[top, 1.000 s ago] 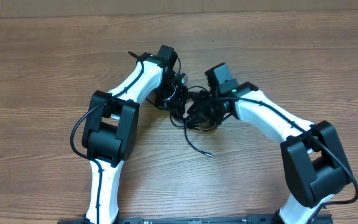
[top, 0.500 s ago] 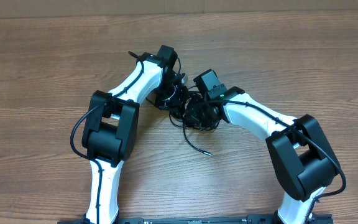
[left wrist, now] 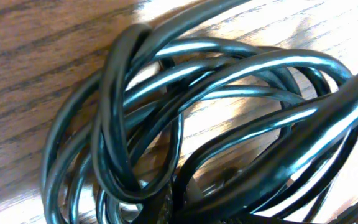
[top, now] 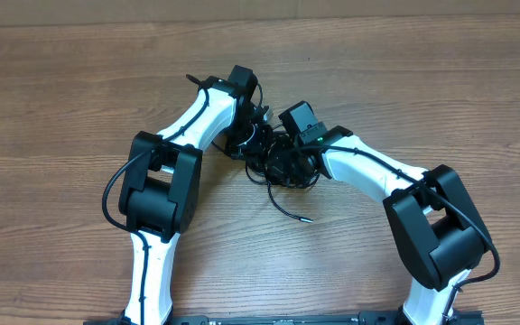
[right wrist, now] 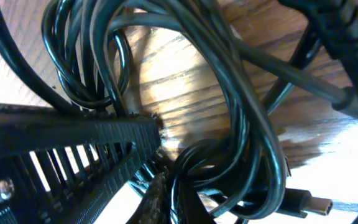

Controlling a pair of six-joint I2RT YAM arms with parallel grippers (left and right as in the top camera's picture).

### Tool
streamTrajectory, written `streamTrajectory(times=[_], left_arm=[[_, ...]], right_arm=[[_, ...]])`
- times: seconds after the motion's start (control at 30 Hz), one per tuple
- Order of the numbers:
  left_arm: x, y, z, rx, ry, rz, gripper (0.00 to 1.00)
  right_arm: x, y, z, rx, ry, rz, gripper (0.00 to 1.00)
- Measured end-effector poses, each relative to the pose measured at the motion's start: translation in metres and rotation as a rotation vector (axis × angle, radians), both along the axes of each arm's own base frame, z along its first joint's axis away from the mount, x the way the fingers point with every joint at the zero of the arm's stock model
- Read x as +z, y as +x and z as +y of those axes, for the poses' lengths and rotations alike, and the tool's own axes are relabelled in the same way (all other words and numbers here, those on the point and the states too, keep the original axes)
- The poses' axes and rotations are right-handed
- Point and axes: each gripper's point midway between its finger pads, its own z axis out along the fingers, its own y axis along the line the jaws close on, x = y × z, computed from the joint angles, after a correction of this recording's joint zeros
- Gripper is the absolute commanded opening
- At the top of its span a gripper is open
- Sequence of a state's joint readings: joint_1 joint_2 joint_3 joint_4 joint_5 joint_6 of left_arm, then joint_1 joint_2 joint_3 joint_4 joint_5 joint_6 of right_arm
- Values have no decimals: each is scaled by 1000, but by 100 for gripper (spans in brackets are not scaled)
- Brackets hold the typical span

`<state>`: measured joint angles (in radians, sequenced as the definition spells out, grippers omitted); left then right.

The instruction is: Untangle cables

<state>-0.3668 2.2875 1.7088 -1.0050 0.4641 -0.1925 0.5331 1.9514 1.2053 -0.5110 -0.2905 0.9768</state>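
Observation:
The cables [top: 283, 164] lie as one knotted black bundle on the wooden table between my two arms. One loose end with a small plug [top: 307, 219] trails toward the front. My left gripper [top: 258, 144] is buried in the bundle's left side, shut on the cables. In the left wrist view, loops of cable [left wrist: 166, 93] fill the picture and hide the fingers almost completely. My right gripper [top: 289, 155] presses into the bundle from the right, shut on the cables. The right wrist view shows cable loops [right wrist: 241, 124] wrapped against its finger [right wrist: 160, 193], and a plug connector [right wrist: 309, 204] at lower right.
Wooden table [top: 441, 99] all round the bundle. A ribbed black part [right wrist: 73, 143] crosses the left of the right wrist view, close to the cables. The two arms nearly touch over the tangle.
The right arm has moved left, deeper into the tangle, and its jaws have closed. The left arm and the loose cable end have stayed put.

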Motion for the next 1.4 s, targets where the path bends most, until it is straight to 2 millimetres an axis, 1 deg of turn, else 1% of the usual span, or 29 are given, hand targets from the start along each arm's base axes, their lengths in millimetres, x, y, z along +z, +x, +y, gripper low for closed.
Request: streamTrajectory(times=[0.07, 0.3, 0.57, 0.73, 0.83, 1.0, 1.13, 1.3, 1.4], left_arm=[[0, 0, 0, 0, 0, 0, 4], [0, 0, 0, 0, -1, 0, 4], [0, 0, -1, 0, -6, 4, 4], [0, -1, -1, 0, -7, 5, 4], [0, -1, -1, 0, -7, 5, 4], [0, 0, -1, 1, -7, 4, 4], [0, 0, -1, 0, -6, 4, 4], [0, 0, -1, 0, -6, 4, 4], [0, 0, -1, 2, -6, 5, 4]], right_arm=[[1, -1, -2, 15, 11, 8, 4], [3, -3, -18, 30, 39, 56, 4], [5, -5, -22, 95, 65, 52, 4], [8, -6, -22, 155, 99, 38, 4], [16, -3, -17, 212, 180, 5, 4], [36, 4, -7, 276, 338, -44, 4], [48, 3, 1, 315, 424, -64, 4], [71, 4, 17, 387, 564, -120, 4], [74, 1, 18, 399, 595, -118, 4]])
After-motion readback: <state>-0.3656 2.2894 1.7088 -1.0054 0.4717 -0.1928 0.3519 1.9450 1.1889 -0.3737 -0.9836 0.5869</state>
